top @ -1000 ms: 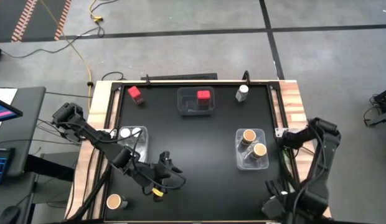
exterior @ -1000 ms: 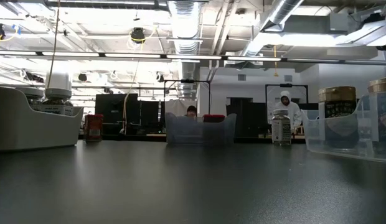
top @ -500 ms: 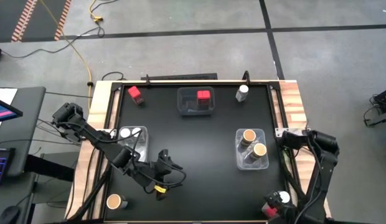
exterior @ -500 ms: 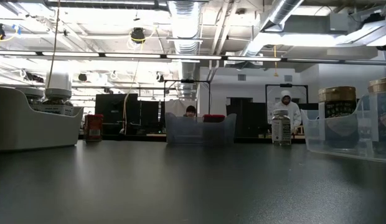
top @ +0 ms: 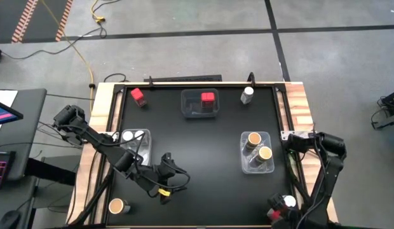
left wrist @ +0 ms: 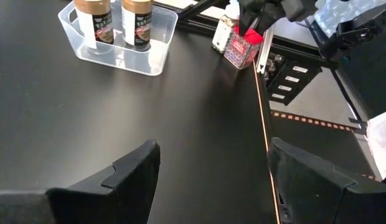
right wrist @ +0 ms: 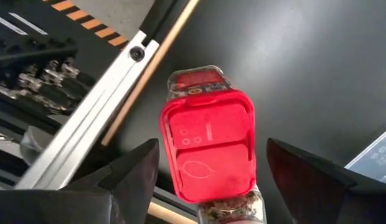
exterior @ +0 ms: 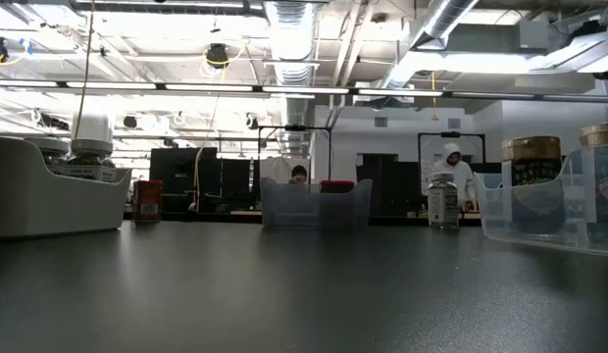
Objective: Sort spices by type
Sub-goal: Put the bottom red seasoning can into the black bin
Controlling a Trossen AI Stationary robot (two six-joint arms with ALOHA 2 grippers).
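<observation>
While the right pincer point(right wrist: 211, 149) hangs over the near right corner of the bench point(top: 203, 146), its jaws stand apart on either side of a red square-topped spice jar point(left wrist: 241, 50), released and not yet grasping. There seem to be slim gaps on both sides, tho the wrist view is too steep to rule out a light touch on one side. The step in hand looks like the pick of this jar, prob. bound for the clear bin point(top: 190, 109) at the far middle, which already holds a red-topped jar point(top: 208, 97). To do it well: keep the jaws centred on the lid, square to its flat sides rather than across corners, drop low enough to grip the body w/ the lid, clench evenly, then lift straight up. A white-capped jar point(left wrist: 226, 27) stands just beside it, so the outer finger needs care not to knock it, and the bench's edge rail is close too. The red jar stands upright, long axis vertical, lid facing up at the wrist camera, glass base on the bench. The left pincer point(left wrist: 211, 165) waits over the near left-centre of the bench, jaws parted w/ nothing between.
</observation>
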